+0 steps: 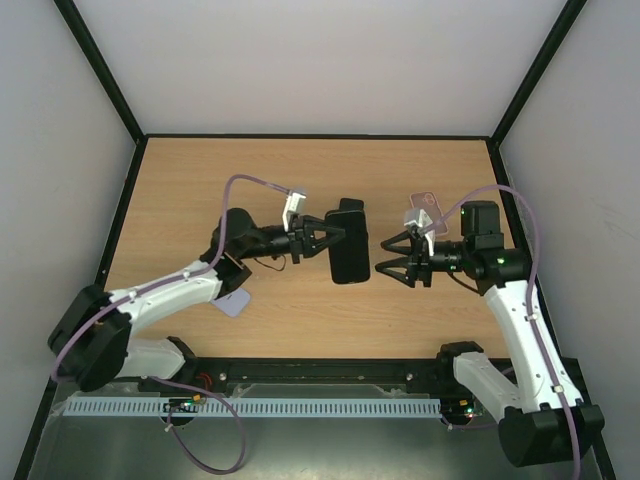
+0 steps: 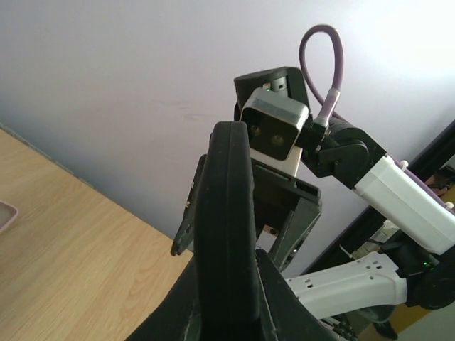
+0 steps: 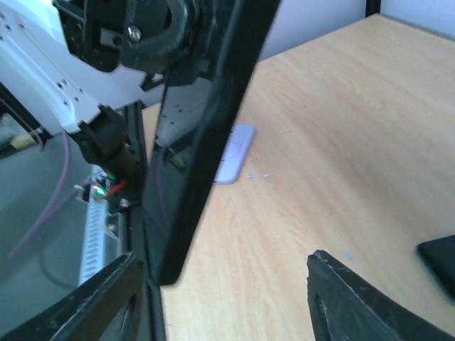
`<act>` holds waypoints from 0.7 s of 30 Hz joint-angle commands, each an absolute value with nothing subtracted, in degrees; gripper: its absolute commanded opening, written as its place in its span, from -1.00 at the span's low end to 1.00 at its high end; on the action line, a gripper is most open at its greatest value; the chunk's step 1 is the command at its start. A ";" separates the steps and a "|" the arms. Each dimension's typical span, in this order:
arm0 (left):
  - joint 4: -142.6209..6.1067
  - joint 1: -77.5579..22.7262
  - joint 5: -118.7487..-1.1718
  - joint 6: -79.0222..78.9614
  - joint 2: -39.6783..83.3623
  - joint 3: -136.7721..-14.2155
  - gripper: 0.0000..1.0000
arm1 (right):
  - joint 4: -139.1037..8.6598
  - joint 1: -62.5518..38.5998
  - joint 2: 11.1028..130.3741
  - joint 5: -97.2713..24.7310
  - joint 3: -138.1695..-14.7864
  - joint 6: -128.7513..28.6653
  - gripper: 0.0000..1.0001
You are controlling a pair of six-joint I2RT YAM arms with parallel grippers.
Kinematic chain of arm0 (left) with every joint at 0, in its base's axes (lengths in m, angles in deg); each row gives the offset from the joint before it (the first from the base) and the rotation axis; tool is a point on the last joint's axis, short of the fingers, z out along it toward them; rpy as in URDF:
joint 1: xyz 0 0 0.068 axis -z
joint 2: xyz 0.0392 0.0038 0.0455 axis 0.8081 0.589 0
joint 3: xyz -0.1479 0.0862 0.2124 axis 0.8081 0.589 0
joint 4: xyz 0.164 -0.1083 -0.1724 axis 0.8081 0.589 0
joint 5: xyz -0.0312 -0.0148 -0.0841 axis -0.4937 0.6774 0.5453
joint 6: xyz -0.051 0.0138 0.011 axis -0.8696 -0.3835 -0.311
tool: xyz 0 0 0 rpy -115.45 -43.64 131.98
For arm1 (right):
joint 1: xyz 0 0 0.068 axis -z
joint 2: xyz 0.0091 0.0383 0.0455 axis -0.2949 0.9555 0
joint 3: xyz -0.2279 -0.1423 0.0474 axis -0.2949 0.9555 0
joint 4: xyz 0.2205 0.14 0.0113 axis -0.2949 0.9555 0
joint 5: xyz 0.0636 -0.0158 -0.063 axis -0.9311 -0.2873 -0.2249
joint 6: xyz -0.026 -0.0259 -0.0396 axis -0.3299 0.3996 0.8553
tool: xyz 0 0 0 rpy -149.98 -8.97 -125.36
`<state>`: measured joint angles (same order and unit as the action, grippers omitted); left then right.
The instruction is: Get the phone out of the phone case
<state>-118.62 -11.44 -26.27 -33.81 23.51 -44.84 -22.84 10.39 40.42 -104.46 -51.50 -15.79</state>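
My left gripper (image 1: 325,241) is shut on a black phone in its black case (image 1: 350,245) and holds it on edge above the table's middle. In the left wrist view the cased phone (image 2: 227,192) stands upright between my fingers (image 2: 284,291). My right gripper (image 1: 385,255) is open, just right of the phone and facing it, not touching. In the right wrist view the phone (image 3: 192,156) hangs at the left, between my spread fingers (image 3: 355,298), nearer the left one.
A pink case (image 1: 426,201) lies behind the right gripper. A lavender card (image 1: 233,303) lies near the left arm and shows in the right wrist view (image 3: 234,153). A flat black thing (image 3: 437,263) lies on the wooden table (image 1: 200,190), partly behind the held phone.
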 commanded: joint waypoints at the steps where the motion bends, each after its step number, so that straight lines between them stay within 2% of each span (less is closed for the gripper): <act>1: -115.35 -12.66 -25.66 -32.71 16.89 -45.12 -0.95 | -8.62 9.51 42.56 -97.42 -56.22 3.78 0.29; 3: -113.90 -12.69 -25.81 -33.25 16.95 -46.34 -0.95 | -4.57 6.99 44.05 -95.09 -57.27 8.69 0.31; 7: -121.08 -12.61 -24.77 -38.38 17.94 -45.27 -0.95 | 4.10 -0.24 46.89 -94.92 -59.77 16.89 0.29; 11: -124.90 -12.44 -22.81 -39.98 19.21 -45.18 -0.95 | 2.95 -3.15 46.96 -96.72 -59.75 13.78 0.21; 17: -126.08 -11.67 -21.57 -40.31 20.30 -45.16 -0.95 | -7.92 -3.59 43.66 -97.95 -57.60 2.65 0.11; 21: -127.67 -11.47 -20.77 -40.92 20.64 -44.81 -0.95 | -10.86 -3.62 43.50 -99.88 -58.11 -2.63 -0.05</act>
